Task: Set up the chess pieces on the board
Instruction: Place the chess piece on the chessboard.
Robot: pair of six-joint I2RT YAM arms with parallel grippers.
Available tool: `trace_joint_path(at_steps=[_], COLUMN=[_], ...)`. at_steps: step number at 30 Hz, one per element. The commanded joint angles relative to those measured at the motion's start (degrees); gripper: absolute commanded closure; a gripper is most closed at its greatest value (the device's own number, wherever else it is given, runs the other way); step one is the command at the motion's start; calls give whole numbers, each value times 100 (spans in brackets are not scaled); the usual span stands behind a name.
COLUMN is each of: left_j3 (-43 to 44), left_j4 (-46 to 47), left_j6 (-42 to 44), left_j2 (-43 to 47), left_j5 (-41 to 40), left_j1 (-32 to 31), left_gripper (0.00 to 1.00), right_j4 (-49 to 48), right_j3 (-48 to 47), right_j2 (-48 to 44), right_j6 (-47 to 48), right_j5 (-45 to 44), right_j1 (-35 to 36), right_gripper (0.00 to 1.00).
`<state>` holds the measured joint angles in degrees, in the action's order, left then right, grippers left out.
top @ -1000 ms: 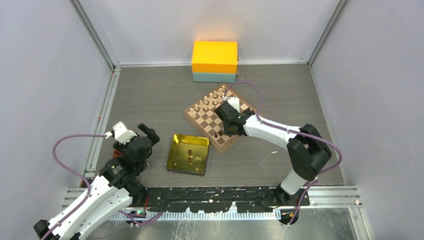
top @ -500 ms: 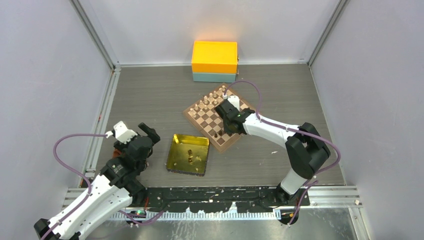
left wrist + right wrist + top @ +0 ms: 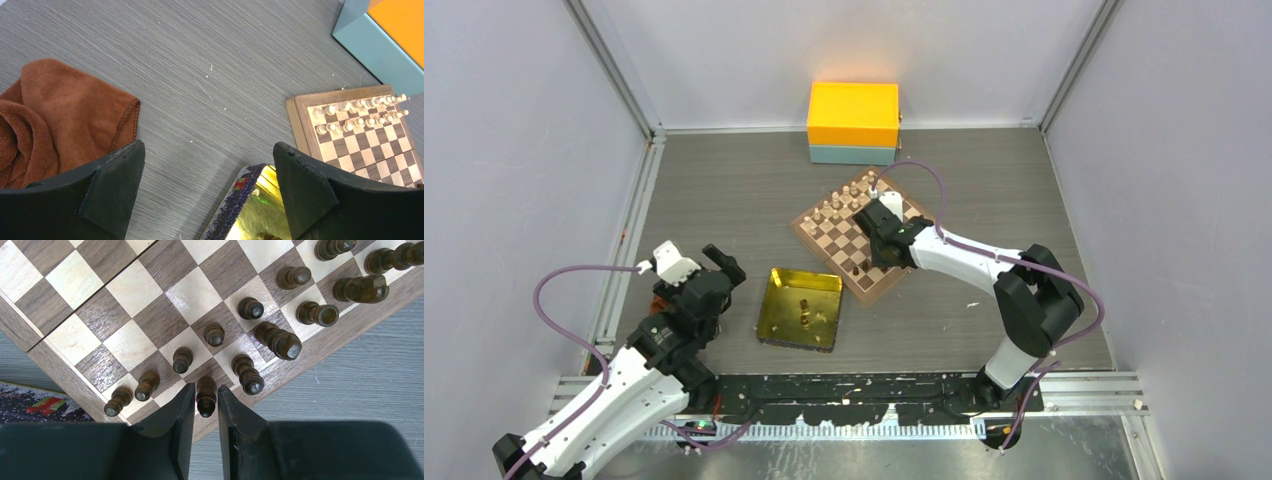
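Our right fingers [image 3: 180, 415] stand narrow on either side of one dark chessman [image 3: 206, 396] at the near edge of the board [image 3: 200, 295]. We cannot tell whether they press it or leave a hair of slack. We judge this to be the placing step. The piece looks upright on its square, so we should part only enough to clear it and then lift straight up. A neighbour [image 3: 248, 376] stands just beside one finger, and a sideways drift could topple it. Beyond, the other chess pieces [image 3: 215, 333] stand in two rough rows. Our left fingers [image 3: 110, 185] hang wide and empty over the grey surface [image 3: 724, 200], near a brown cloth [image 3: 55, 110] and the gold tray [image 3: 766, 304], where a couple of pieces lie. Farther off, pale chessmen [image 3: 360, 112] line the board's far side, and an orange box [image 3: 853, 113] sits against the pale walls [image 3: 524, 150].
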<state>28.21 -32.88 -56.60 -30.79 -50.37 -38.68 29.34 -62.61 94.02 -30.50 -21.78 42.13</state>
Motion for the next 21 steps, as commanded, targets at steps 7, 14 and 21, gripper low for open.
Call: trace_joint_path(at_steps=[7, 14, 21], left_j3=[-24, -25, -41], left_j4=[200, 171, 165], left_j6=[-27, -44, -77], left_j2=[46, 76, 90], left_j5=[-149, -140, -114], left_j1=[-25, -19, -24], left_gripper=[0, 0, 0], right_j4=[-95, 4, 113], right_j3=[-112, -218, -330], right_j2=[-164, -341, -743], right_j6=[-8, 15, 18], right_j5=[-36, -20, -2], right_j1=[-25, -17, 24], right_gripper=[67, 66, 65])
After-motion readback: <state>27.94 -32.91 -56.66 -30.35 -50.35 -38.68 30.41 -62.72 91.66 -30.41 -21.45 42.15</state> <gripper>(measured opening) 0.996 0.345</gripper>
